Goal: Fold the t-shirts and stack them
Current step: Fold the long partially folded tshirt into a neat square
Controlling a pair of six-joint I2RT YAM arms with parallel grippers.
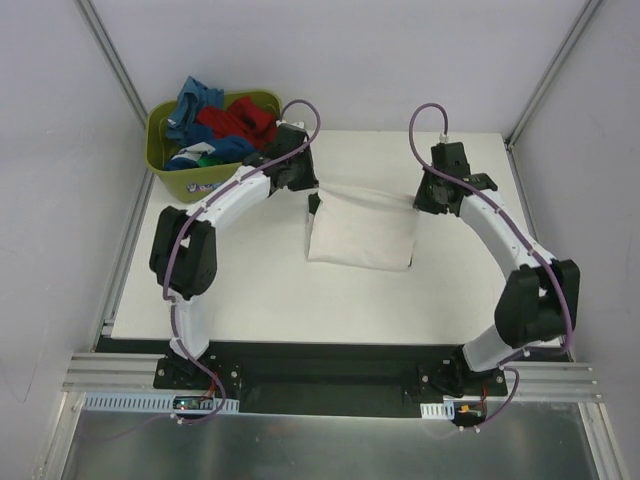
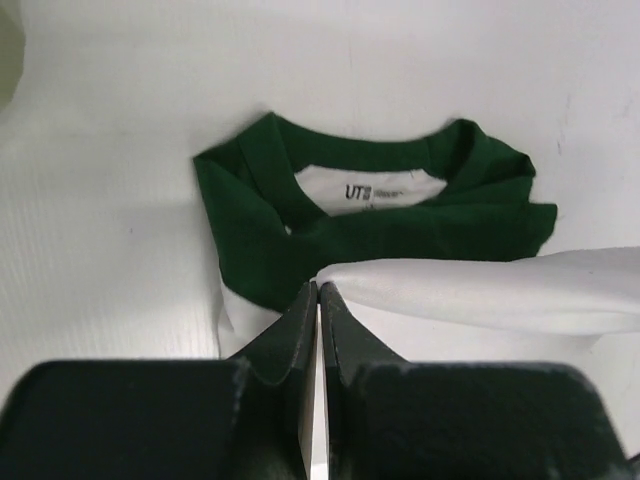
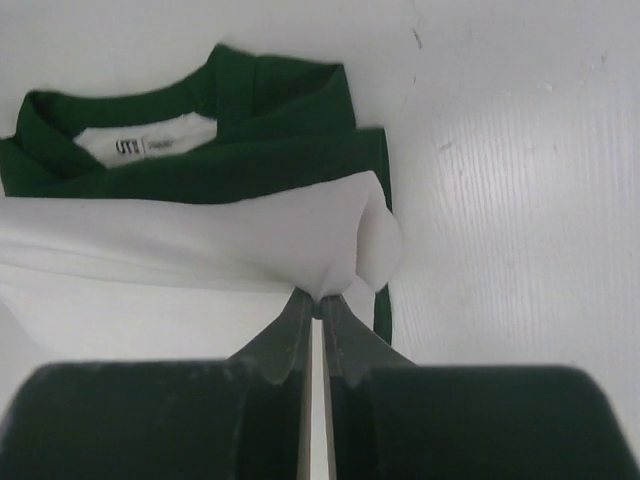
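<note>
Well, only one shirt is out on the tabletop (image 1: 280,300) so far. The cream shirt (image 1: 362,232) lies in the middle of it, between the two arms. From above it looks like a puffy, almost square packet. So I think its sides and sleeves are tucked in and it is being folded in half.

The left tool (image 2: 318,298) is pinched tight, with no gap between its two fingers. It has hold of the left corner of the cream fold. The right tool (image 3: 318,306) is pinched tight too, and it holds the right corner of the same fold. Both corners are lifted well above the cloth under them.

Just past the fold I can see the dark green collar (image 2: 372,158) and the small white label (image 2: 372,192) inside it. So the cream edge is close to the collar but is not lying flat on it yet. What is left for this shirt, I think, is to lay the edge down and let go.

Then there is much more to do. The olive tub (image 1: 160,160) sits at the far left corner of the tabletop, with more shirts bunched up in it. I can see a blue shirt (image 1: 195,100) and a red shirt (image 1: 238,122) in there. None of them is folded, and no stack is started. I would say the job is near its start.
</note>
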